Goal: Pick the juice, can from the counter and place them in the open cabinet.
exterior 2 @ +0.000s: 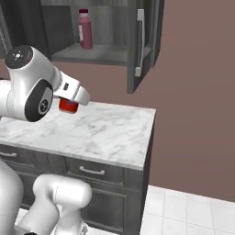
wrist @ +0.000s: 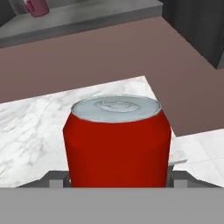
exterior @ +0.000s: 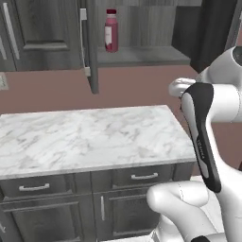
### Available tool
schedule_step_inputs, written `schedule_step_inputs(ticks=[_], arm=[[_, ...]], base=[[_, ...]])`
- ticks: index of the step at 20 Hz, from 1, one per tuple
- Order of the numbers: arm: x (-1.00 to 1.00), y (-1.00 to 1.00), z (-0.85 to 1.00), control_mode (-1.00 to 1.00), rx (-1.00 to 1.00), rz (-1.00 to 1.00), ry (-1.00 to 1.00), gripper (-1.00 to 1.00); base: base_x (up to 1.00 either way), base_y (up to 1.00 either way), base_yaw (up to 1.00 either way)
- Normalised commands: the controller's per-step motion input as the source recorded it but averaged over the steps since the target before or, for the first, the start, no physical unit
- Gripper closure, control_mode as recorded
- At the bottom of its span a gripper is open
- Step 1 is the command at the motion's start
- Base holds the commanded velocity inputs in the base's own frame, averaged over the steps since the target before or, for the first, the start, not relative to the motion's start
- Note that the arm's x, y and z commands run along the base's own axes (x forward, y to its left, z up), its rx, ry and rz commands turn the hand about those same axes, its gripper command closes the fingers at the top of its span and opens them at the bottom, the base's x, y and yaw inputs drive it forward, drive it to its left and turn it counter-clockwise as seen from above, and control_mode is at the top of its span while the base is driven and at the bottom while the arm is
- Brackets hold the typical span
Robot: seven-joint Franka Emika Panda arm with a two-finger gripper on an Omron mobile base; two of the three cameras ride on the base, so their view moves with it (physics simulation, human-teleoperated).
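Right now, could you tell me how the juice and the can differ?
The juice stands on the cabinet shelf; the can sits between the hand's fingers by the counter. The juice is taller and maroon-pink with a cap; the can is short, red, silver-topped. Both are upright.

The can stands upright between the jaws, red wall facing the camera and silvery top in plain sight. Beyond it lies the marble counter. Farther off, the juice sits on the cabinet shelf.

Can half behind arm
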Motion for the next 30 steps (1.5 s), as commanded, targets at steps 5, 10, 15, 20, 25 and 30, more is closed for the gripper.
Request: schedule_step_inputs(ticks=[5, 10, 15, 20, 25, 30], arm=[[0.0, 0.0, 0.0, 1.0, 0.0, 0.0, 0.0, 1.0], [0.0, 0.0, 0.0, 1.0, 0.0, 0.0, 0.0, 1.0], [0.0, 0.0, 0.0, 1.0, 0.0, 0.0, 0.0, 1.0], [0.0, 0.0, 0.0, 1.0, 0.0, 0.0, 0.0, 1.0], [0.0, 0.0, 0.0, 1.0, 0.0, 0.0, 0.0, 1.0], [0.0, 0.0, 0.0, 1.0, 0.0, 0.0, 0.0, 1.0]], base=[[0.44, -0.01, 0.02], [0.61, 0.34, 0.0], [0.54, 0.07, -0.09], [0.45, 0.0, -0.19], [0.48, 0.07, -0.24], [0.04, 0.03, -0.05]])
